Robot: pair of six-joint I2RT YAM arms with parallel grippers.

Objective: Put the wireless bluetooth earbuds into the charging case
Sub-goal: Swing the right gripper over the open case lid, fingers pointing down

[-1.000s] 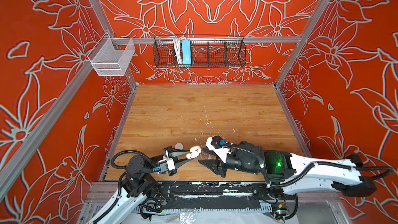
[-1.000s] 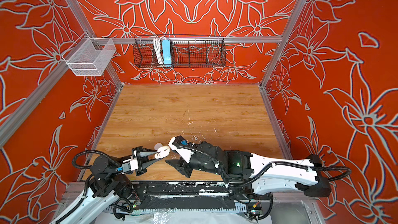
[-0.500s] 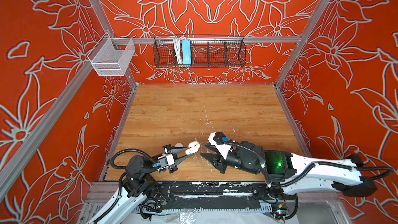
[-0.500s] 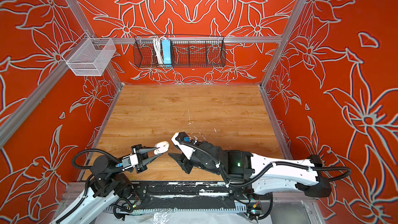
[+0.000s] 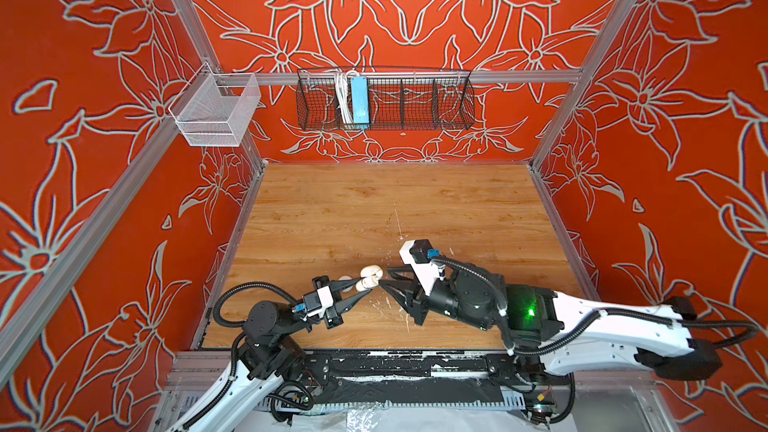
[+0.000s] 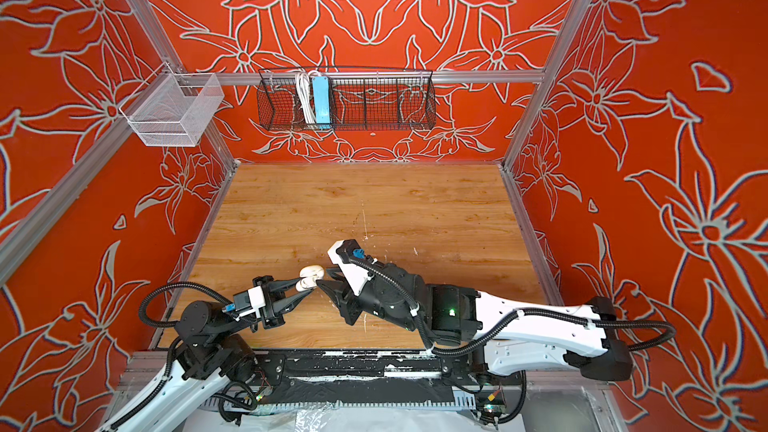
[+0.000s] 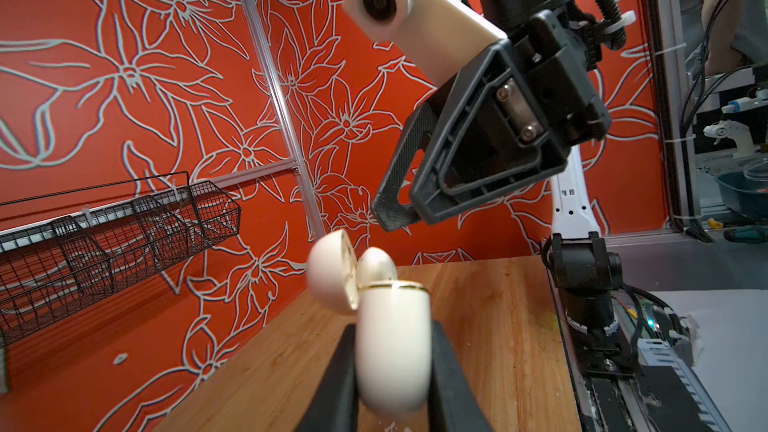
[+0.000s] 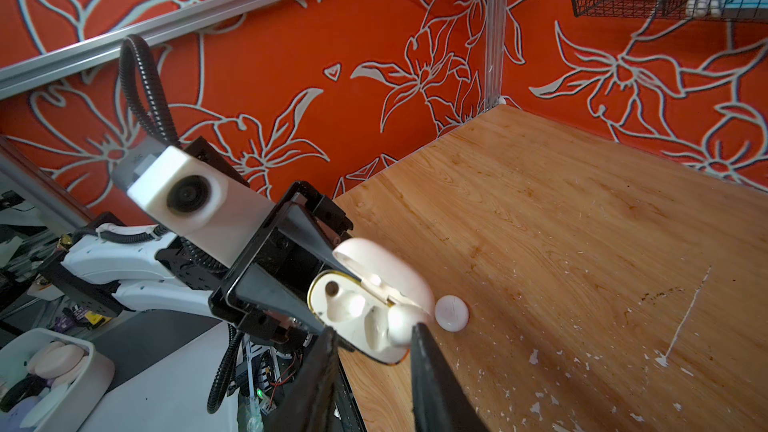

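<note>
One wooden tabletop (image 5: 374,201), scratched and flecked with white near the front, boxed by red flower-patterned walls (image 5: 415,14) on a metal frame.

Both top views: the back wall carries a black wire basket (image 5: 415,105) holding a blue power strip (image 5: 359,101) and a white cable. A white mesh basket (image 5: 216,114) hangs at the left corner. The left gripper (image 5: 365,286) is clamped on the charging case (image 5: 371,274), lid up, over the front of the table. The right gripper (image 5: 384,277) points at it from just beside. The case's contents are too small to make out here. A white disc (image 5: 344,279) lies half hidden by the left gripper.

Left wrist view: the case stands upright between two black fingers (image 7: 449,376), its base blurred. The lid (image 7: 330,274) is swung aside, and one earbud (image 7: 377,263) stands out of the case mouth. The right gripper's tips hang just above the earbud, apart from it.

Right wrist view: the right jaws stand a narrow gap apart, gripping nothing. The earbud (image 8: 399,322) sits at the case rim, and one socket (image 8: 331,288) shows bare. The disc (image 8: 451,312) shows whole on the table, just beside the case. Only one earbud can be made out. A white tub (image 8: 62,363) sits off the table, contents blurred.
</note>
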